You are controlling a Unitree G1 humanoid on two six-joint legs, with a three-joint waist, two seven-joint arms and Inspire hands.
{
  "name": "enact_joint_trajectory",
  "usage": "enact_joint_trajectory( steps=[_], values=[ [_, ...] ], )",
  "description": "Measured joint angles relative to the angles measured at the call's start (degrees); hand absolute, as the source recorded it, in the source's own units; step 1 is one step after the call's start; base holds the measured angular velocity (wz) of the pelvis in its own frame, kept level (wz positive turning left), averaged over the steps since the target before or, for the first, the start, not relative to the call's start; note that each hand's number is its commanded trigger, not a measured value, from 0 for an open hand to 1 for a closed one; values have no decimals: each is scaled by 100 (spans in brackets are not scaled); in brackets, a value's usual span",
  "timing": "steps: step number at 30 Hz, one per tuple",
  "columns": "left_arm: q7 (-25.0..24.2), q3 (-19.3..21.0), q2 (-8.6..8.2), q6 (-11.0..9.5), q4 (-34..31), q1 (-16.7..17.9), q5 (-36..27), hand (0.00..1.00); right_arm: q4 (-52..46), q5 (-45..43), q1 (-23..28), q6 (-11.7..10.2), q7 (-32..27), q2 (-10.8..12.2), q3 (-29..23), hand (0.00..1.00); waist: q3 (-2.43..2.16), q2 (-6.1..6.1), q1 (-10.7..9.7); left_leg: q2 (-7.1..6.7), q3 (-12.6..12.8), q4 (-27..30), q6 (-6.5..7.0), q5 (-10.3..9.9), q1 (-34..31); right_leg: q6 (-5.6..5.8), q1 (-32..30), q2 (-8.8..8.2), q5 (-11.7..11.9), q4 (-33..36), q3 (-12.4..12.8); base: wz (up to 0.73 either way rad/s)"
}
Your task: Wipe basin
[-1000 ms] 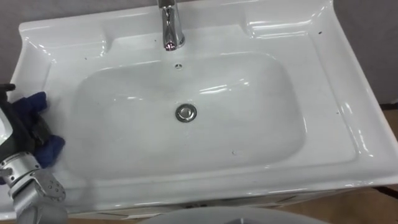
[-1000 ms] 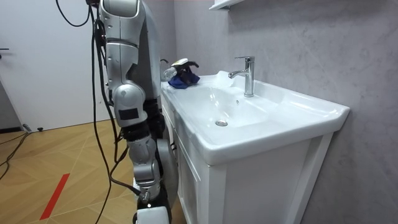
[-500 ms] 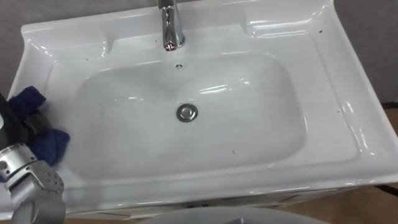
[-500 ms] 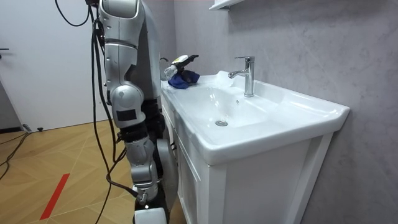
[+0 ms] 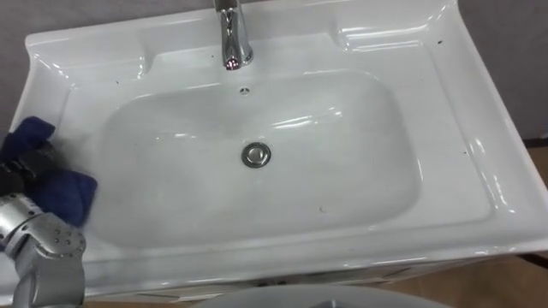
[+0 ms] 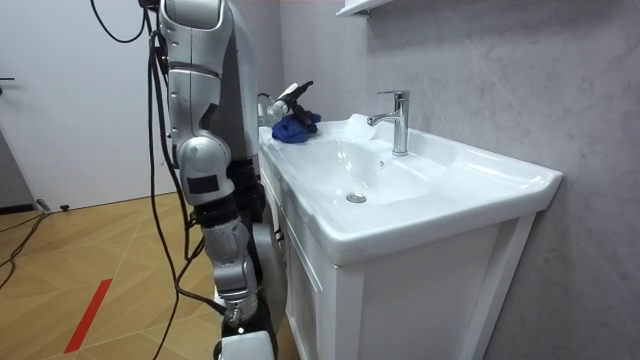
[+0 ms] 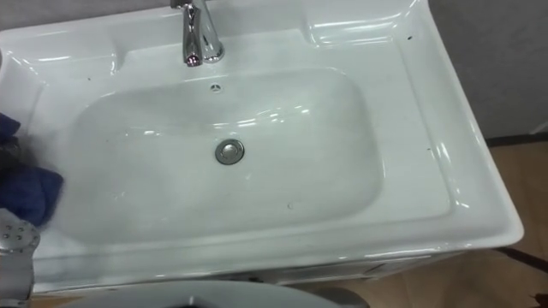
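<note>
A white basin (image 5: 479, 171) sits below me, with a chrome faucet (image 5: 231, 38) at the back and a round drain (image 5: 256, 155) in the middle of the bowl. A crumpled blue cloth (image 5: 60, 188) lies on the basin's left rim. My left hand (image 5: 17, 167) is at the cloth's left edge. In the room view the left hand (image 6: 285, 98) is tilted up just above the cloth (image 6: 296, 126) with its fingers fairly straight. The bowl holds nothing.
The basin tops a white vanity cabinet (image 6: 420, 300) against a grey wall (image 6: 500, 70). I stand at its front on a wooden floor (image 6: 110, 290). Small dark specks dot the basin's right rim (image 5: 467, 154).
My left hand has lifted and tilted up off the blue cloth. The cloth stays on the left rim, barely shifted.
</note>
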Motion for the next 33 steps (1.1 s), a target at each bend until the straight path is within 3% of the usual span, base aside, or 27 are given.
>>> enact_joint_trajectory(
  steps=[5,10,14,18,22,33],
  values=[
    [-7,62,4,-37,-193,-226,-256,0,2,-44,-6,-48,-12,10,-24,0,14,-29,-3,0,-2,-1,0,0,-6,0,-9,4,0,-9,26,-2],
    [134,234,8,-362,-766,-326,-258,0,13,-28,-6,-208,3,40,-135,0,8,-34,24,-2,1,-1,0,0,-1,7,-29,16,7,-10,111,-8],
    [427,264,9,-478,-1379,-366,-257,0,16,34,10,-273,-12,46,-178,0,6,-7,33,-2,-1,-3,0,-1,7,6,-28,18,8,-12,135,-5],
    [706,457,23,-824,-1881,-455,-254,0,116,338,-8,-389,-31,55,-180,0,1,56,42,-3,-8,0,0,-1,26,6,-28,28,8,-14,195,-7],
    [901,733,23,-920,-1902,-516,-256,0,306,336,-7,-508,-25,43,-182,0,-1,79,37,1,-17,4,0,-1,39,4,-32,44,7,-15,252,-8],
    [1165,1573,68,-1062,-1792,-514,-516,0,319,-234,190,-471,-42,64,-182,0,11,10,107,-7,-14,-29,0,-1,31,13,-46,34,1,-14,222,1]
  ],
)
